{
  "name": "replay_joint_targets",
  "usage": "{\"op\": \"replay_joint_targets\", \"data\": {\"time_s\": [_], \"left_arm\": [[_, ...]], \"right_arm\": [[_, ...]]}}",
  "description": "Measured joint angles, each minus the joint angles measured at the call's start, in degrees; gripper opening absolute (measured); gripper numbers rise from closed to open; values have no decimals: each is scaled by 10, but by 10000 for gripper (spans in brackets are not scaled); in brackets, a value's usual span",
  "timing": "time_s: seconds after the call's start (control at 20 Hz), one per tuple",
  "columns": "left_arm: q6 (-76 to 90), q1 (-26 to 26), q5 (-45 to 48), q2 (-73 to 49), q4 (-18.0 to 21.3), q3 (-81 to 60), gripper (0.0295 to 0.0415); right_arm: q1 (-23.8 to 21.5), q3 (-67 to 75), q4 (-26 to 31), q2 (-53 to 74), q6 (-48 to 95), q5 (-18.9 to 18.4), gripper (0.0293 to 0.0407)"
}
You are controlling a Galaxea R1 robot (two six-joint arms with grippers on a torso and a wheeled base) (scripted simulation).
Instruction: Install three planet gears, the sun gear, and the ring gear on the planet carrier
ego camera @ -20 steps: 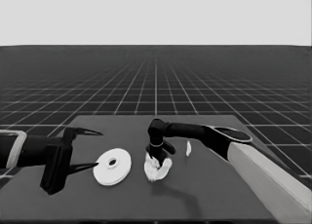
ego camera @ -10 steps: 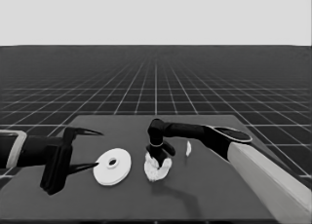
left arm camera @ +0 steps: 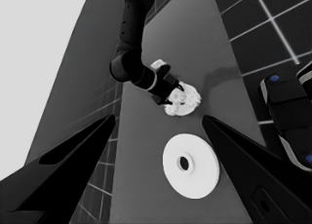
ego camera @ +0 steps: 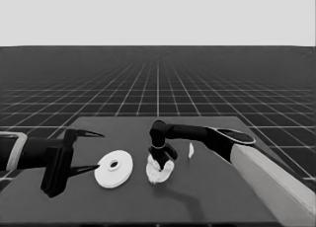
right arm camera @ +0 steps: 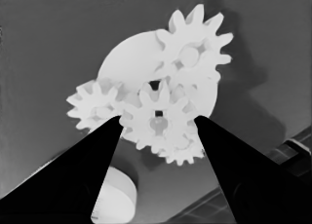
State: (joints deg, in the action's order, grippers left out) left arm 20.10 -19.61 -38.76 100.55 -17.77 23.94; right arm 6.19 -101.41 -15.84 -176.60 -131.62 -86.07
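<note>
The smaller round part lies flat near the middle of the worktop, its face up, with gears on it: in the right wrist view one toothed gear sits at one edge, another gear at the opposite edge, a third gear pokes out low behind, and a central gear sits over the hole, all flat with their axes upright. The right gripper reaches straight down over this cluster; its jaws stand spread on either side of the central gear, and whether they touch it cannot be told. The larger round part lies flat just beside the cluster, on the left-arm side, apart from it, hole up. A thin white piece stands on the far side of the right arm. The left gripper waits over the worktop's left end, jaws wide apart and holding nothing, the larger round part near its fingertips.
</note>
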Motion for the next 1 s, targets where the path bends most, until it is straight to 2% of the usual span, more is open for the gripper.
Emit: {"op": "replay_joint_targets", "data": {"time_s": [0.3,0.4,0.45,0.55,0.8,0.85,0.9,1.0], "left_arm": [[0,0,0,0,0,0,385],[0,0,0,0,0,0,385],[0,0,0,0,0,0,385],[0,0,0,0,0,0,385],[0,0,0,0,0,0,385],[0,0,0,0,0,0,385],[0,0,0,0,0,0,385],[0,0,0,0,0,0,385]], "right_arm": [[0,0,0,0,-36,0,310],[0,0,0,0,-42,0,369],[0,0,0,0,-43,0,380],[0,0,0,0,-44,0,384],[0,0,0,0,-45,0,385],[-28,22,25,5,181,-15,393],[-50,32,41,7,322,-21,391],[-70,39,57,8,457,-22,386]]}}
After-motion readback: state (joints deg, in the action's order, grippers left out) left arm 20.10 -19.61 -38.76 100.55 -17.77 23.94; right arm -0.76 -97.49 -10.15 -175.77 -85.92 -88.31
